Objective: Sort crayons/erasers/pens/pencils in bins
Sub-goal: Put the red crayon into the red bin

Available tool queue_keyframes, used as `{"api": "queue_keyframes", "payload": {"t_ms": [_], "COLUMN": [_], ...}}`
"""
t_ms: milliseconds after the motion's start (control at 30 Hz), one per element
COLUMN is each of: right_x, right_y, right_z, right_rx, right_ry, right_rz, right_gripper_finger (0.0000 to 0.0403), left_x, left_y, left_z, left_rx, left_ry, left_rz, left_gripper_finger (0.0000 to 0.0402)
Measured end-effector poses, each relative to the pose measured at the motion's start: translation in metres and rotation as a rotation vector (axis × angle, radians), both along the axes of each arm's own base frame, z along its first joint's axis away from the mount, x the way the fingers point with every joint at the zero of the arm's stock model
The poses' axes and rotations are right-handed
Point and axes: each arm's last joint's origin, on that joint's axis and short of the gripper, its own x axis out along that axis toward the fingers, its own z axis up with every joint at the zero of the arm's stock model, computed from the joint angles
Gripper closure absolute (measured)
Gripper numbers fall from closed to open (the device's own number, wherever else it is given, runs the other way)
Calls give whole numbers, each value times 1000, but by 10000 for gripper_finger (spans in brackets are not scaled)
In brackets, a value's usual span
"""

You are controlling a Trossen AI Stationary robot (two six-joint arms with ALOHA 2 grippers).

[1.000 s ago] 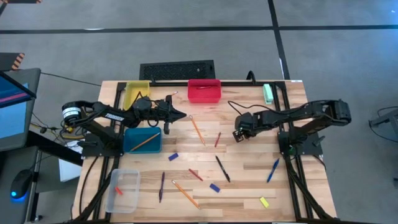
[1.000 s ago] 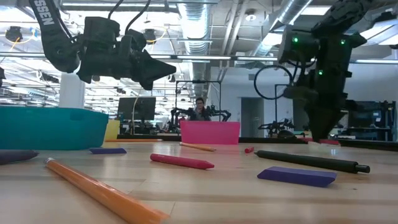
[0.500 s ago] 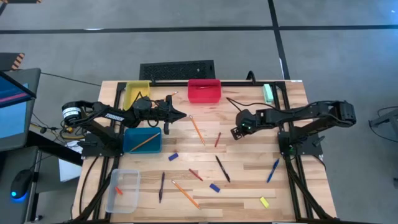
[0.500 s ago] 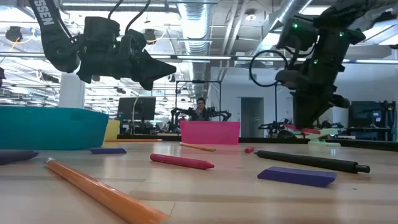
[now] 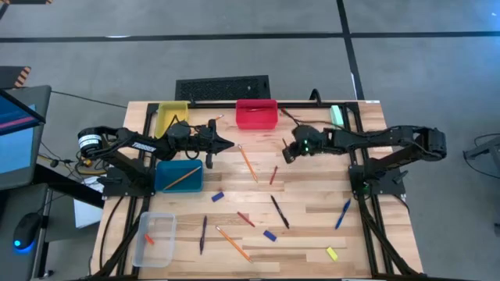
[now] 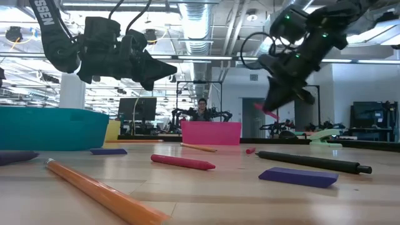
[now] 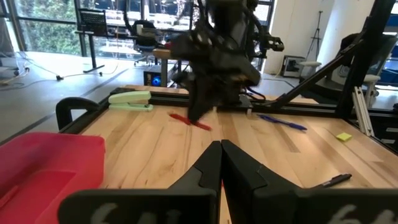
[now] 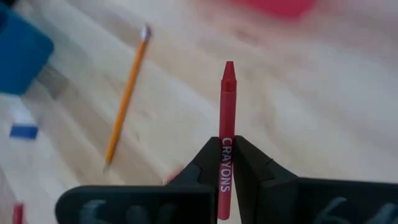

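red wax is showing between the fingers of the right gripper [image 8: 227, 180]: they are pinching a crayon [image 8: 226, 118] lengthwise, its tip pointing forward, lifted clear of the wooden worktop [image 5: 312, 226]. that gripper [image 5: 287, 154] is hanging just near-right of the red bin [image 5: 257, 114] at the far edge. the left gripper [image 5: 226, 144] is hovering with its fingers pressed together on nothing, beside the yellow bin [image 5: 170, 117] and above the teal bin [image 5: 178, 176]. an orange pencil [image 5: 248, 163] is lying between the two grippers, another crayon [image 5: 273, 175] just right of it. the clear bin [image 5: 155, 237] is sitting at the near left.
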Motion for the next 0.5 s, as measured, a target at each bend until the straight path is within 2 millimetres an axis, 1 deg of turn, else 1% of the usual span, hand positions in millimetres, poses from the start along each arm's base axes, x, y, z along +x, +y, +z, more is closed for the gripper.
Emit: {"api": "queue_keyframes", "payload": {"t_ms": [133, 200, 333, 400, 500], "right_x": [15, 26, 52, 66, 85], "right_y": [-24, -37, -70, -88, -114], "right_z": [23, 36, 56, 62, 63], "right_rx": [-110, -182, -332, -417, -505], "right_ry": [-13, -13, 57, 92, 151], "right_rz": [28, 57, 142, 192, 273], "right_gripper_finger": [363, 363, 363, 364, 369], "left_x": [0, 0, 0, 0, 0], "left_y": [0, 0, 0, 0, 0], "left_z": [0, 0, 0, 0, 0], "left_rx": [1, 0, 8, 9, 8], "left_ry": [0, 0, 1, 1, 1], "left_rz": [1, 3, 9, 9, 9], "left_gripper_finger": [401, 401, 401, 402, 402]}}
